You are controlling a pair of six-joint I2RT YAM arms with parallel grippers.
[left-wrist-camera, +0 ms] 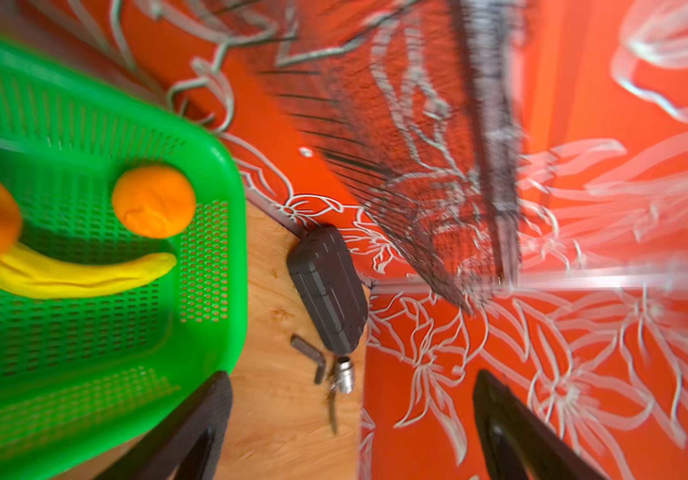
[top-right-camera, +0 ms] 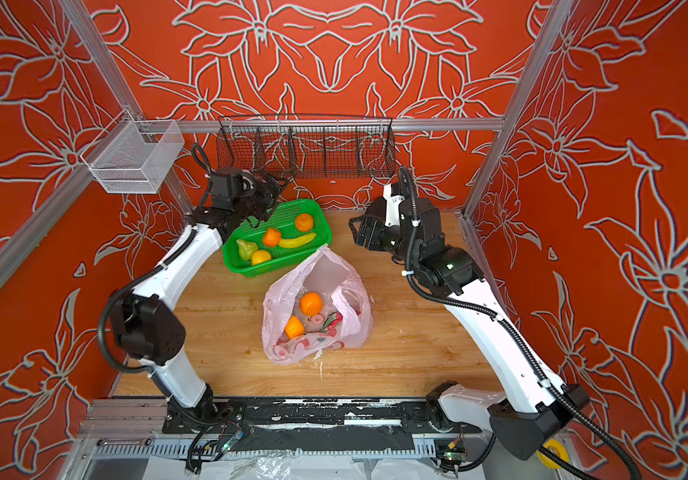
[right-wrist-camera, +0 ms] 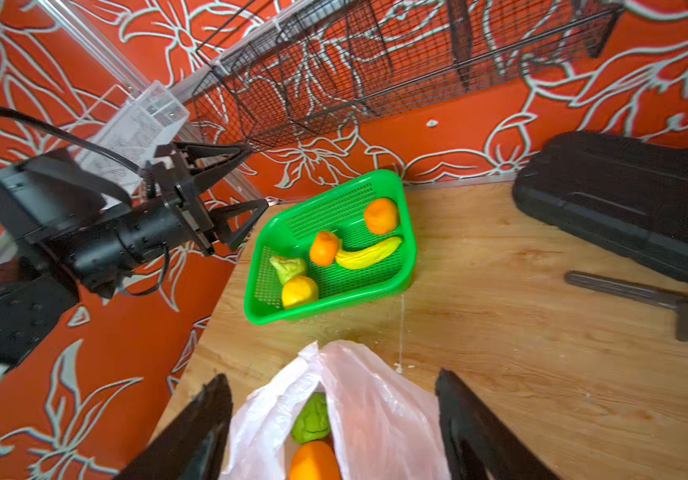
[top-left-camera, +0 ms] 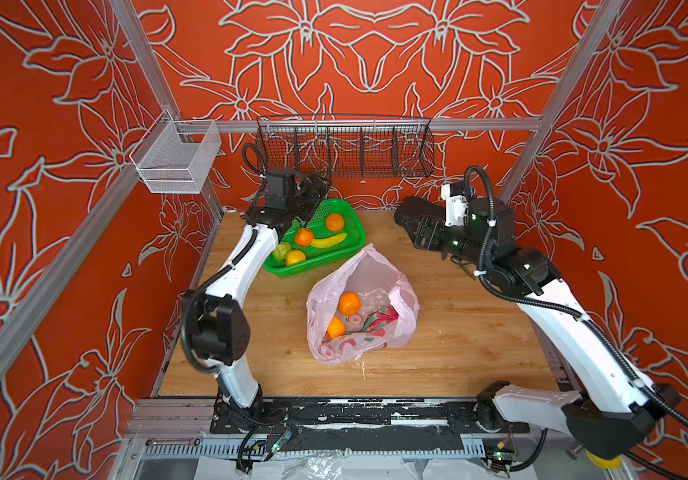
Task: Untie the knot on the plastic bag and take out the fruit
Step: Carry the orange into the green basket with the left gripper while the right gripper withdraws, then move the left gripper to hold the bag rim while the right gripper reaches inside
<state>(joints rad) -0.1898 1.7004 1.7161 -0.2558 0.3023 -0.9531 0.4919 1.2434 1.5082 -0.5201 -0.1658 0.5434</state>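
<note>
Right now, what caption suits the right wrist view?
Open right gripper frames pink plastic bag; green basket beyond holds oranges, banana.

Four oranges (top-left-camera: pixel 335 222) (top-left-camera: pixel 304 237) (top-left-camera: pixel 349 303) (top-left-camera: pixel 335 328) are counted — two in the basket (top-left-camera: pixel 331 257), two in the bag (top-left-camera: pixel 375 270) — with two green fruits (right-wrist-camera: pixel 288 268) (right-wrist-camera: pixel 311 419), one yellow fruit (right-wrist-camera: pixel 299 291), one banana (right-wrist-camera: pixel 369 254), one dragon fruit (top-left-camera: pixel 384 318).

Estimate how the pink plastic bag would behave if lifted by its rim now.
The pink plastic bag would probably be floppy: its thin film lies crumpled and slumped. It would likely sag under load, since two oranges sit inside. Its mouth gapes, so tilting may spill them.
</note>
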